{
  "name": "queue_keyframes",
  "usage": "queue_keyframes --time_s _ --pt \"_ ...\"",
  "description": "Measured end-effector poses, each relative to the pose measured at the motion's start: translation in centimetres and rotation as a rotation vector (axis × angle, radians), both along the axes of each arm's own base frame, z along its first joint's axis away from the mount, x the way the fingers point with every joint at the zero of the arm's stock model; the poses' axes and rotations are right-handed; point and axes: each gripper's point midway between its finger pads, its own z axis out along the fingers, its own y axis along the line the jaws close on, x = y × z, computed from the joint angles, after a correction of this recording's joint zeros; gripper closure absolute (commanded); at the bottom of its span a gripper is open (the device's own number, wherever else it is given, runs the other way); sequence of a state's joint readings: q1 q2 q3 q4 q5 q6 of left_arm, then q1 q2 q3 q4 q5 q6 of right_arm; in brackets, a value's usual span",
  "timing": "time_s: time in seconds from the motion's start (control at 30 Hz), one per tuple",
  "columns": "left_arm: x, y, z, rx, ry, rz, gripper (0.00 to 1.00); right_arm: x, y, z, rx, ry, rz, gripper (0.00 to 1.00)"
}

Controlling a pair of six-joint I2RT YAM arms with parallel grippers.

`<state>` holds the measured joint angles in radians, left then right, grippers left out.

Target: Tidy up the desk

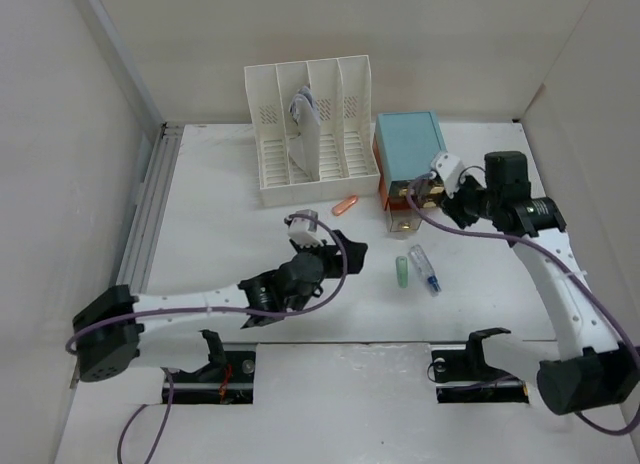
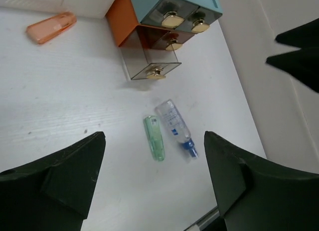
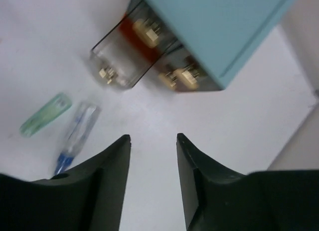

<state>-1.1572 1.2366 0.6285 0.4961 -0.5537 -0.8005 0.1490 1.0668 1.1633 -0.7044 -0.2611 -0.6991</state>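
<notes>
The white desk holds a green tube and, next to it, a clear bottle with a blue cap. An orange case lies in front of the file rack. My left gripper hovers mid-desk, open and empty. In the left wrist view, the left gripper frames the green tube and bottle well beyond its tips. My right gripper is at the drawer box. The right gripper stands open over bare desk, a short way from the pulled-out clear drawer.
A white slotted file rack with papers stands at the back. The teal-topped drawer box sits to its right, its clear drawer pulled out. Grey rails run along the left edge. White walls enclose the desk.
</notes>
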Motion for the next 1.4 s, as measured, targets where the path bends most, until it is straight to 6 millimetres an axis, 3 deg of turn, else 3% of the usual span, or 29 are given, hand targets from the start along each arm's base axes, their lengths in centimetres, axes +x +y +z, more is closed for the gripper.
queue_keyframes --time_s 0.07,0.1,0.3,0.43,0.6,0.8,1.13,1.4 --pt "-1.3 1.7 0.0 0.013 -0.003 0.001 0.2 -1.4 0.2 -3.2 -0.065 0.133 0.068 0.48" --pt "-1.7 2.6 0.0 0.015 -0.004 0.007 0.2 -2.1 0.5 -4.8 -0.092 0.202 0.103 0.42" --pt "-3.0 8.1 1.2 -0.035 -0.026 0.08 0.19 -6.1 2.4 -11.7 -0.205 0.456 0.257 0.25" --pt "-3.4 9.9 1.8 -0.087 -0.035 0.11 0.18 -7.7 2.7 -14.8 -0.273 0.553 0.265 0.2" --pt "-3.4 10.4 0.2 -0.056 -0.014 0.128 0.18 -7.3 2.1 -17.6 -0.325 0.643 0.214 0.2" --pt "-3.4 10.5 -1.5 -0.01 0.009 0.132 0.17 -6.4 2.0 -19.7 -0.341 0.694 0.159 0.2" --pt "-3.4 11.4 -0.3 -0.052 -0.009 0.154 0.17 -4.1 3.2 -19.7 -0.304 0.685 0.062 0.22" --pt "-3.4 11.9 0.2 -0.065 -0.016 0.165 0.17 -3.5 3.9 -20.4 -0.288 0.684 -0.035 0.26"
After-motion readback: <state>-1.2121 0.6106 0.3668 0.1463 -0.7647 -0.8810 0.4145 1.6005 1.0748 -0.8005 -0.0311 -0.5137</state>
